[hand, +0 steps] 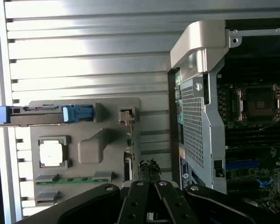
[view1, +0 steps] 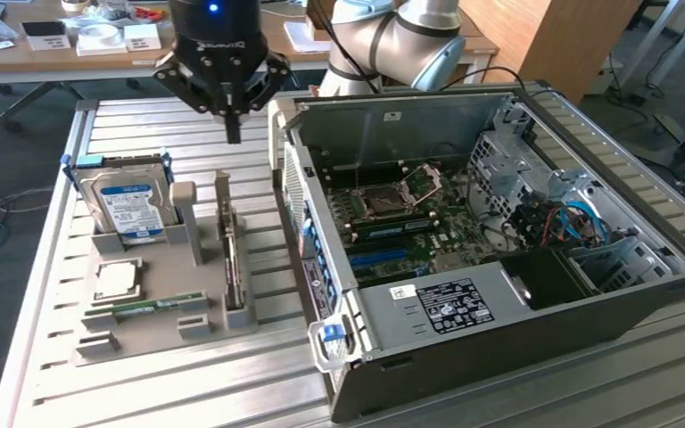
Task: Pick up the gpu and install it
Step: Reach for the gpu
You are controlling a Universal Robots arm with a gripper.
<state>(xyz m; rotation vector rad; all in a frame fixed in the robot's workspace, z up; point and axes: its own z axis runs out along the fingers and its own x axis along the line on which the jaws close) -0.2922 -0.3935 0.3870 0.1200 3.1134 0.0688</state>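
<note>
1. Gripper [view1: 233,134] jaws are sitting pressed together, gripping nothing, hanging over the tray's [view1: 152,334] far end.
2. Gpu [view1: 232,259] is standing on edge in a tray slot, apart from the gripper. It is showing only its slim edge [hand: 127,149], so its faces are hard to make out.
3. Hard drive [view1: 128,205] is standing near it, toward the exterior view's left.
4. Open case [view1: 498,303] is lying at the exterior view's right.

The closed pincer [hand: 149,187] hangs by the grey tray [hand: 46,106], seemingly near the edge-on gpu [hand: 129,161].
</note>
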